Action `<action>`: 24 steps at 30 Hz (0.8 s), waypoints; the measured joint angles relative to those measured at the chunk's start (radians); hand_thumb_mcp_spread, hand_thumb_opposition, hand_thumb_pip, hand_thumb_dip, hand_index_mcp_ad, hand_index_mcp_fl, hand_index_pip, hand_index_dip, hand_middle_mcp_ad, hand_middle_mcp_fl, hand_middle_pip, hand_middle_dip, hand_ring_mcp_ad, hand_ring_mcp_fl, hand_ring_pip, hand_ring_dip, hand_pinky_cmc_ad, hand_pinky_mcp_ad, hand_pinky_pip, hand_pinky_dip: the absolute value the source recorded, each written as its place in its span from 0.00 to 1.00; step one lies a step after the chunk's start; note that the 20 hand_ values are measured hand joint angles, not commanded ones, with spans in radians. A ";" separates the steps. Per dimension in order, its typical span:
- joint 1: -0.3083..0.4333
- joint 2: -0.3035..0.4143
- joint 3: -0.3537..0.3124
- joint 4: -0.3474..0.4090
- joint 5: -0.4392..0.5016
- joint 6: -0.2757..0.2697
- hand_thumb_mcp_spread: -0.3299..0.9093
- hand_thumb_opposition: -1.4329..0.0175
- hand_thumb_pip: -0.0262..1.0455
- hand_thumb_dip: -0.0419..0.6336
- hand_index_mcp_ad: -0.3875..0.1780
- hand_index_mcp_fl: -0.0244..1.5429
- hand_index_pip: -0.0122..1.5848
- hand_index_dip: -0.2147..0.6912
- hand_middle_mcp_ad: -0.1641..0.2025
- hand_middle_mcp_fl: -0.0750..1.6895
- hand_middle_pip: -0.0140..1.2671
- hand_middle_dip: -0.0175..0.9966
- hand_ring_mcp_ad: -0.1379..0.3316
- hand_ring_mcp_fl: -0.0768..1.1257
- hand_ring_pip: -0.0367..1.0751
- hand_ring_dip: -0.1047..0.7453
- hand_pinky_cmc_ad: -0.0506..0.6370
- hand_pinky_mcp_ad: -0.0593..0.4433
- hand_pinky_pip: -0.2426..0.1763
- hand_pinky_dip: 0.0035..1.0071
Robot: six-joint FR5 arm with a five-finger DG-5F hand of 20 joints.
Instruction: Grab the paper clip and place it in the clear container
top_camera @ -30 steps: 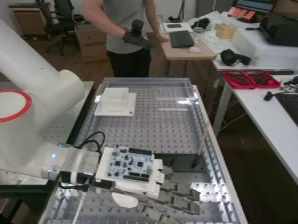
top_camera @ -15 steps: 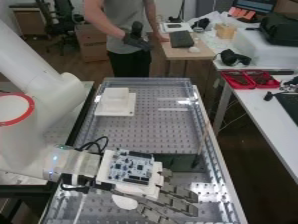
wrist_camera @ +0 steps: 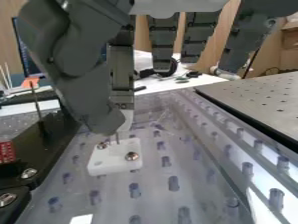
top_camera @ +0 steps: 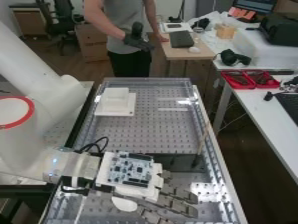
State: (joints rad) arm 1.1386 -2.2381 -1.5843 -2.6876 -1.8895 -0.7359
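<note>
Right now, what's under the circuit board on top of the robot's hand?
Under the circuit board you can see the edges of a white piece, on the hand. The board covers its middle, so I can't see what's there.

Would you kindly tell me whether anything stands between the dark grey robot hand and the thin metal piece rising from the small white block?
Nothing visible does: in the wrist view, the hand hangs right over the thin metal piece on the white block. Whether they touch, I can't tell.
</note>
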 joint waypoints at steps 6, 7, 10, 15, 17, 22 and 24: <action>0.001 -0.002 0.000 0.004 0.000 0.014 0.62 0.40 0.74 0.51 0.40 0.22 0.96 0.34 0.65 0.07 0.12 0.22 0.51 0.07 0.11 0.27 0.53 0.64 0.52 0.21; 0.001 -0.002 -0.001 0.008 0.001 0.021 0.61 0.39 0.73 0.52 0.40 0.23 0.95 0.34 0.62 0.07 0.12 0.22 0.50 0.07 0.11 0.27 0.53 0.64 0.52 0.21; 0.002 -0.002 -0.007 0.025 0.004 0.053 0.62 0.37 0.70 0.52 0.40 0.27 0.95 0.34 0.60 0.11 0.12 0.22 0.51 0.07 0.11 0.27 0.53 0.64 0.52 0.20; 0.001 0.004 -0.029 0.080 0.012 0.117 0.63 0.32 0.67 0.50 0.40 0.35 0.92 0.33 0.60 0.12 0.12 0.22 0.51 0.07 0.11 0.27 0.53 0.64 0.55 0.19; 0.001 0.010 -0.042 0.112 0.020 0.143 0.64 0.32 0.65 0.50 0.40 0.38 0.90 0.32 0.60 0.14 0.12 0.22 0.51 0.08 0.11 0.27 0.53 0.64 0.59 0.19; 0.000 0.026 -0.063 0.148 0.037 0.186 0.64 0.30 0.64 0.50 0.40 0.42 0.86 0.30 0.60 0.15 0.12 0.22 0.51 0.08 0.11 0.27 0.53 0.64 0.63 0.19; 0.000 0.037 -0.074 0.166 0.044 0.203 0.63 0.30 0.64 0.50 0.40 0.42 0.85 0.30 0.60 0.16 0.12 0.22 0.51 0.08 0.11 0.27 0.53 0.64 0.63 0.19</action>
State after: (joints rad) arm 1.1389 -2.2013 -1.6587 -2.5213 -1.8455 -0.5329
